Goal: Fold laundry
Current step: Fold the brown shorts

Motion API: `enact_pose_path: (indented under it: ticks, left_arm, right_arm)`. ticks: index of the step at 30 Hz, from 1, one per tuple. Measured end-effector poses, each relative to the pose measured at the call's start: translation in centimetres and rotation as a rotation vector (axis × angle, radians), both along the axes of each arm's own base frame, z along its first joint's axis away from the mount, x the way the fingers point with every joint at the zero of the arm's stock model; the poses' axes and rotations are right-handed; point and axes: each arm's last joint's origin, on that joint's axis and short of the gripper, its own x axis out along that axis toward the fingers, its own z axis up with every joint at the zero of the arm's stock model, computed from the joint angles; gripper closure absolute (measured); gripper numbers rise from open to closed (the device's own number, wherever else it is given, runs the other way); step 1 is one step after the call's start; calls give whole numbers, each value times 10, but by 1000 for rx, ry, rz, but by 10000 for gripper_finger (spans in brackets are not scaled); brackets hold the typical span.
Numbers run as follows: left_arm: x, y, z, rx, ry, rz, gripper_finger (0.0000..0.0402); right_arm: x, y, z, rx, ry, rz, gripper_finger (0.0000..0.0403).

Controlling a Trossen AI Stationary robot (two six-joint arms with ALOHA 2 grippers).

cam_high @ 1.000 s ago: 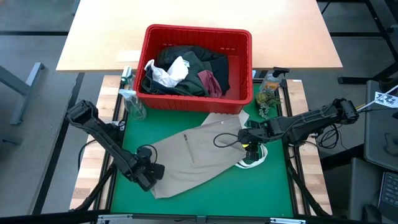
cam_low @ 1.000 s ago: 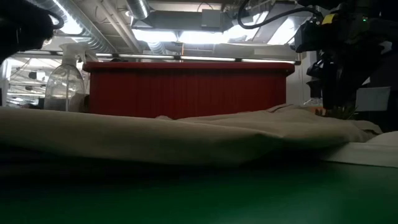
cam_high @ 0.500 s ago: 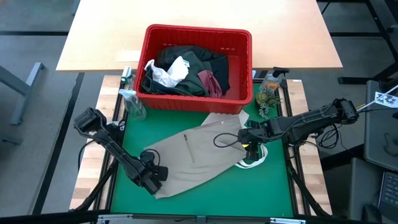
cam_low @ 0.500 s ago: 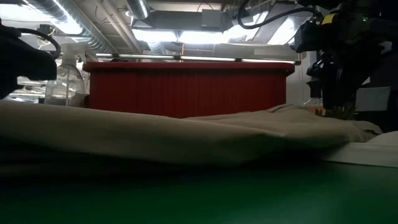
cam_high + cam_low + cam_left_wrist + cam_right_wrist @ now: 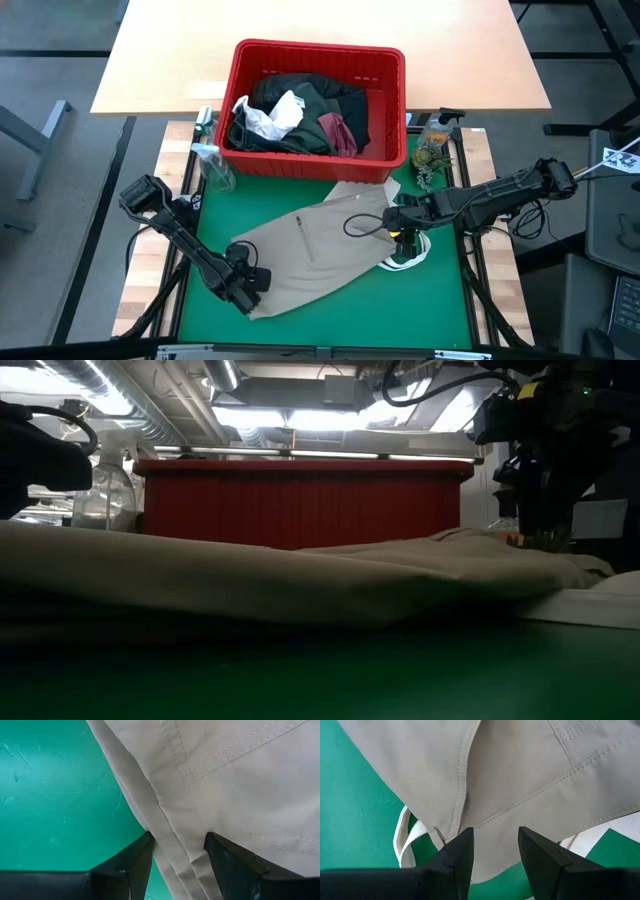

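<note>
A tan garment lies spread flat on the green mat, its stitched seams facing up. My left gripper points down at its near-left corner. It is open, with one finger on each side of the garment's folded edge. My right gripper is open over the garment's right hem, where a white piece sticks out from under the tan cloth. I cannot tell whether either gripper touches the cloth. More laundry, dark, white and maroon, lies heaped in the red basket.
The red basket stands at the mat's far edge, right behind the tan garment. A clear spray bottle stands to its left and a pump bottle to its right. Bare green mat shows along the near edge.
My left gripper has come down onto the tan garment's near-left corner and moved slightly toward the near edge. The garment lies as it did before.
</note>
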Motion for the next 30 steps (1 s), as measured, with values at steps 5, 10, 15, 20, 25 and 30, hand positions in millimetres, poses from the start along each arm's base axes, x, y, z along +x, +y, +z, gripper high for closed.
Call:
enact_pose_path:
  ticks: [5,10,15,20,25,30]
  left_arm:
    - [2,1,0,-3,-9,6,254]
    - [4,1,-1,4,-27,8,302]
    - [5,1,-1,19,-54,6,353]
    - [5,1,1,24,-47,-51,392]
    - [-1,1,13,12,-3,-133,394]
    - [-16,-3,33,-65,30,-159,397]
  right_arm:
    - [0,0,0,0,0,0,247]
    - [0,0,0,0,0,0,247]
    - [0,0,0,0,0,0,247]
    - [0,0,0,0,0,0,247]
    - [0,0,0,0,0,0,247]
    - [0,0,0,0,0,0,247]
